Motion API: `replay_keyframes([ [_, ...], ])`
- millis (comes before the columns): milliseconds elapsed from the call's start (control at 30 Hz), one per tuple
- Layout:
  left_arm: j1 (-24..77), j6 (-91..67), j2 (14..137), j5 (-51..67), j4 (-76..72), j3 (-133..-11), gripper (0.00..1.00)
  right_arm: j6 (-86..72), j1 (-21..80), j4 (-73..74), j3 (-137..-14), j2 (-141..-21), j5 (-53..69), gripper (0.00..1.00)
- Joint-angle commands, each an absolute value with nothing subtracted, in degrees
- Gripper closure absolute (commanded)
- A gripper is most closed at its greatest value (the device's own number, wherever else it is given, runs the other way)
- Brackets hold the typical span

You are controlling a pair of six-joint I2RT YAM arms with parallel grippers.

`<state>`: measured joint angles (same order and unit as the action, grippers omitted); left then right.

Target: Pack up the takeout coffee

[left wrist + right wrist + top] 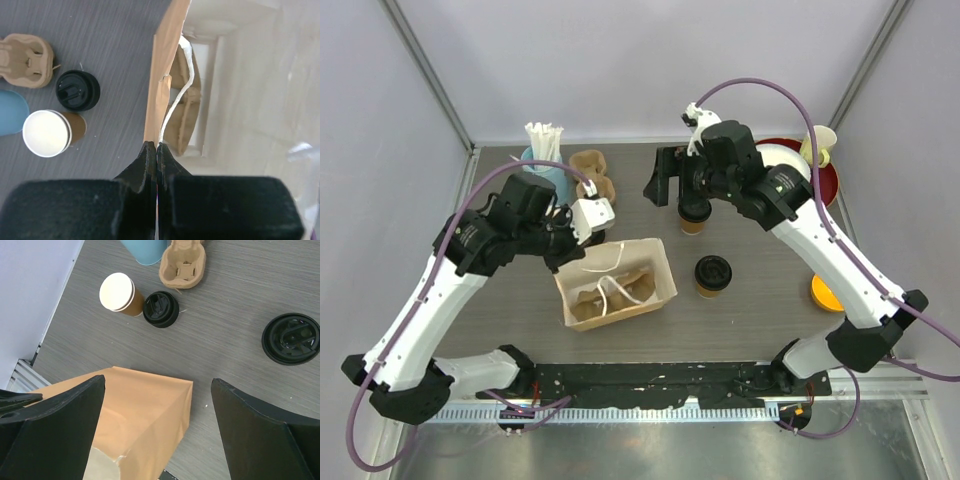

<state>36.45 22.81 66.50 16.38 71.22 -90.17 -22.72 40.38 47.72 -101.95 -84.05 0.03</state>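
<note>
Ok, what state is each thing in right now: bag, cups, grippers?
paper bag: open, upright, carrier inside
left gripper: shut on the bag's rim
right gripper: open, empty
front cup: upright, lidded, outside the bag
back cup: upright, outside the bag
third cup: upright, unlidded

both white arms (pixel 440 300) have black joints (pixel 865 340), blocky black jaws and looping purple cables (pixel 760 88).

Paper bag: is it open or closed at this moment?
Open: the paper bag has its mouth facing up in the top view, with the interior visible. The left gripper has its jaws shut on the rim.
</note>
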Motion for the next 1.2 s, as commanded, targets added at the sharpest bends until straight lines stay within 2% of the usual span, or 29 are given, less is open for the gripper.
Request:
replay_keyframes([
  [0, 39.11, 24.17, 63.37, 9.67, 69.61, -89.65, 1.0, -24.52, 40.25, 46.14, -100.46, -80.6, -2.64, 0.08],
  [400, 48.42, 28.56, 58.8, -4.46, 62.67, -82.44, 1.0, -23.38, 40.25, 48.43, -98.97, -80.86, -3.16, 0.09],
  [600, 49.57, 29.09, 58.09, -6.33, 60.12, -81.56, 1.0, -21.54, 40.08, 51.76, -99.23, -82.97, -6.24, 0.09],
  [800, 49.57, 27.52, 58.71, -4.22, 60.12, -82.0, 1.0, -21.01, 37.97, 54.75, -100.9, -85.6, -5.45, 0.11],
  [1167, 37.63, 9.86, 62.05, 19.22, 61.26, -84.81, 1.0, -14.42, 37.62, 53.53, -109.16, -85.0, 4.65, 0.16],
])
